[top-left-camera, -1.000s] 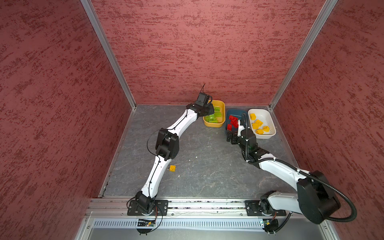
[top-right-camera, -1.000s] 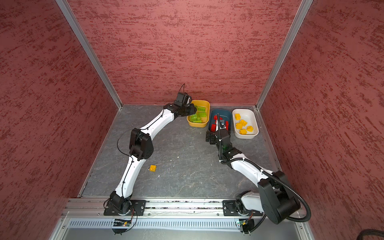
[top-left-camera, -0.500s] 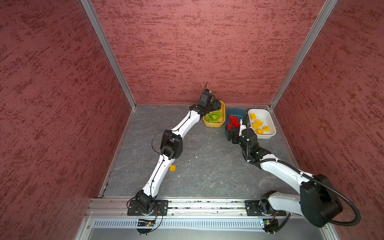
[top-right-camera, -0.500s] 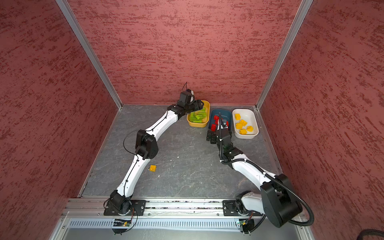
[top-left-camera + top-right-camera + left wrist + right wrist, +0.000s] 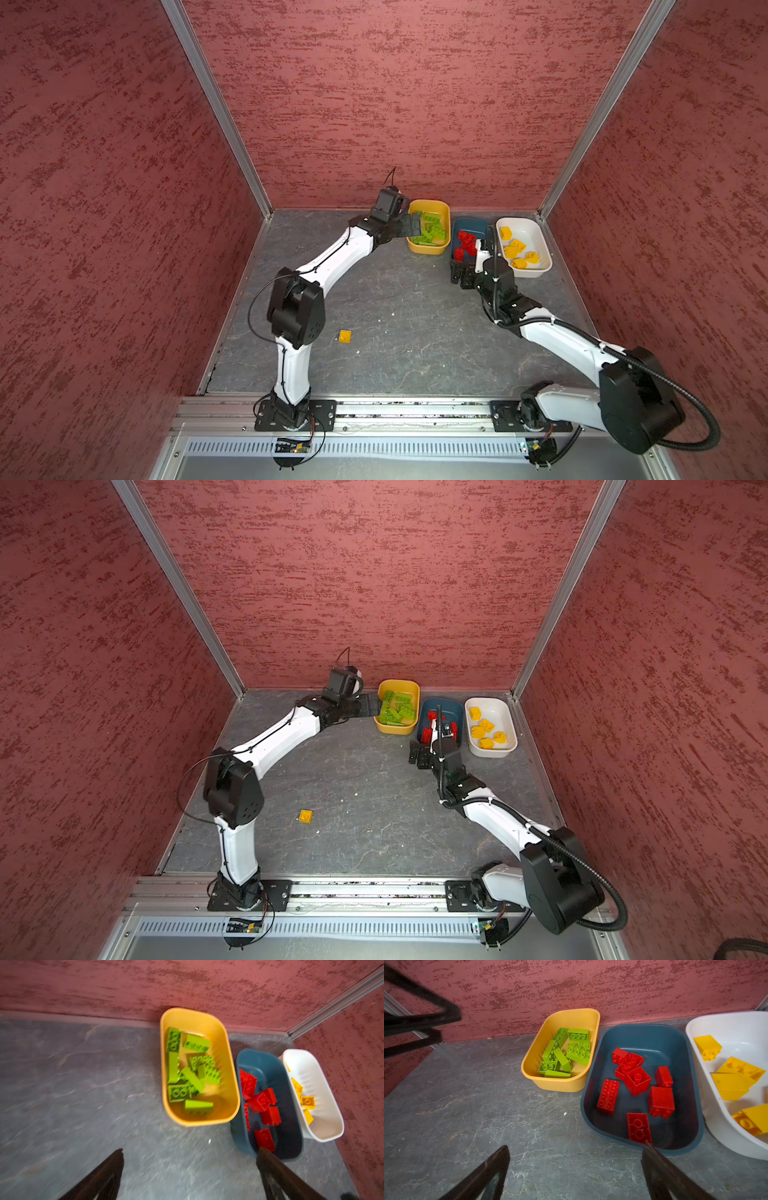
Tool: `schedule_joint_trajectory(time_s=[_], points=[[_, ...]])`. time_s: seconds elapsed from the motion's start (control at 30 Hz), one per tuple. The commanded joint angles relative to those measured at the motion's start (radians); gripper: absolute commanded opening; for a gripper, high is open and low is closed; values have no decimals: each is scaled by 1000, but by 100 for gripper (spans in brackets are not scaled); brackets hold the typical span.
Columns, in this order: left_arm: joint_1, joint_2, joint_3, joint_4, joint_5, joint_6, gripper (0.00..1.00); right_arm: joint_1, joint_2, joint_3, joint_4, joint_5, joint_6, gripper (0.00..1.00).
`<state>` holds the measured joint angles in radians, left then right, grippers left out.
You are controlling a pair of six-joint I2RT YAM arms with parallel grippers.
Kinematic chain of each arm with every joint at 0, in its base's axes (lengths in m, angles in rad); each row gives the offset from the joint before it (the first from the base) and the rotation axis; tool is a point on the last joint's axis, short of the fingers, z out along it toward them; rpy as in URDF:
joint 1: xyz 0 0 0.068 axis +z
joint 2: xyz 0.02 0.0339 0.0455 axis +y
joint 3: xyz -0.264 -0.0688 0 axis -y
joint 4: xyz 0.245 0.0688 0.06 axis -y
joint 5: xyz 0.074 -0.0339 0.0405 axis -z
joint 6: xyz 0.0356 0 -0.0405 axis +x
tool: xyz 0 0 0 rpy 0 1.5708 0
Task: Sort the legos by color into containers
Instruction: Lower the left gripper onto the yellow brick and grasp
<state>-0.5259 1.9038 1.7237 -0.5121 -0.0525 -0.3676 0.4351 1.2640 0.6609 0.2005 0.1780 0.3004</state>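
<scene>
Three containers stand in a row at the back wall. Several green legos (image 5: 430,228) lie in the yellow-orange tub (image 5: 428,203). The teal tub (image 5: 473,222) holds red legos (image 5: 466,241), and the white tub (image 5: 530,226) holds yellow legos (image 5: 517,249). One loose yellow lego (image 5: 344,336) lies on the floor near the left arm's elbow. My left gripper (image 5: 409,226) hovers at the yellow-orange tub's left rim, open and empty (image 5: 190,1149). My right gripper (image 5: 461,278) is open and empty in front of the teal tub's near end (image 5: 576,1145).
Red textured walls close in the back and both sides, and the tubs sit right against the back wall. The floor is grey slate (image 5: 395,316) with a few white specks. A metal rail (image 5: 395,409) carries both arm bases at the front.
My left jaws have gone from partly open to wide open beside the yellow-orange tub, and that wrist has swung a little. The right arm has barely moved.
</scene>
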Motion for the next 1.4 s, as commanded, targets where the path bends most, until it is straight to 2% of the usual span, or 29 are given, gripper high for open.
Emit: schedule_joint_trajectory(time_s=[0.0, 0.1, 0.2, 0.3, 0.43, 0.57, 0.67, 0.73, 0.93, 1.37], points=[[7, -102, -160, -143, -132, 25, 99, 3, 7, 9, 92, 2, 29, 99], [19, -188, -293, -256, -171, -3, 100, 3, 19, -1, 128, 55, 32, 99], [38, -248, -389, -357, -157, -41, 99, 4, 44, 16, 125, 69, 32, 99], [51, -290, -468, -436, -123, -50, 100, 4, 70, 41, 104, 76, 37, 99], [54, -340, -583, -491, 3, 24, 100, 3, 96, 53, 99, 100, 43, 99], [54, -383, -665, -550, 20, -17, 99, 3, 117, 70, 87, 117, 46, 99], [51, -438, -746, -521, 94, -66, 91, 3, 128, 81, 80, 121, 46, 99], [46, -449, -782, -516, 84, -89, 87, 4, 136, 86, 79, 123, 47, 99], [32, -390, -800, -483, 18, -126, 78, 4, 152, 106, 65, 118, 62, 99], [-7, -265, -799, -400, 49, -114, 56, 3, 129, 92, 52, 140, 66, 99]])
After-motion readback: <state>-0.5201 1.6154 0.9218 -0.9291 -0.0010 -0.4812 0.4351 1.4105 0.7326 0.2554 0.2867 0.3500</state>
